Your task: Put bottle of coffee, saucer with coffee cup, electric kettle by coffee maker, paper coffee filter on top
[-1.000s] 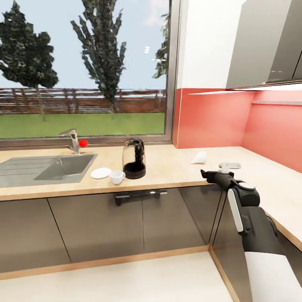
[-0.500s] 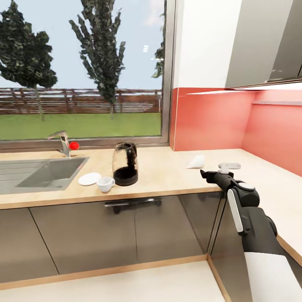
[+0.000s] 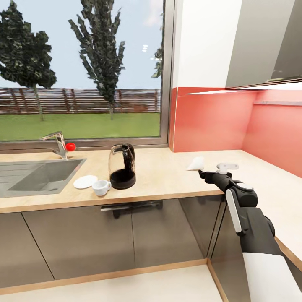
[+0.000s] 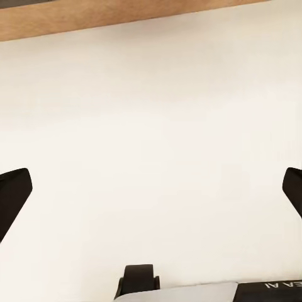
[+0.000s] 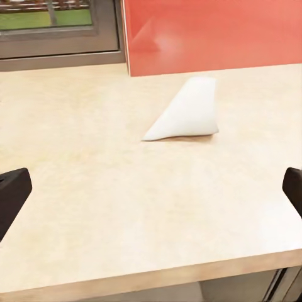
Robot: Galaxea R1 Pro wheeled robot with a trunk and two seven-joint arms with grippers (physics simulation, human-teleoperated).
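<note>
A white cone-shaped paper coffee filter (image 3: 196, 163) (image 5: 187, 110) lies on its side on the wooden countertop (image 3: 163, 176), near the red wall. My right gripper (image 3: 202, 173) (image 5: 152, 192) hovers at the counter's front edge just short of the filter, open and empty. Farther left stands a glass jug-like appliance with a dark base (image 3: 122, 167); I cannot tell if it is the coffee maker or the kettle. Beside it sit a white coffee cup (image 3: 101, 187) and a white saucer (image 3: 85, 181), apart from each other. My left gripper (image 4: 151, 195) is open over pale floor.
A steel sink (image 3: 29, 176) with a faucet (image 3: 56, 142) and a small red object (image 3: 70, 147) fills the counter's left. A small white flat part of my right arm shows right of the filter. Grey cupboards (image 3: 264, 37) hang above the corner, where the counter turns right.
The whole view has shifted, so the jug, cup, saucer and sink sit further left in the picture. My right gripper now reaches slightly nearer the filter.
</note>
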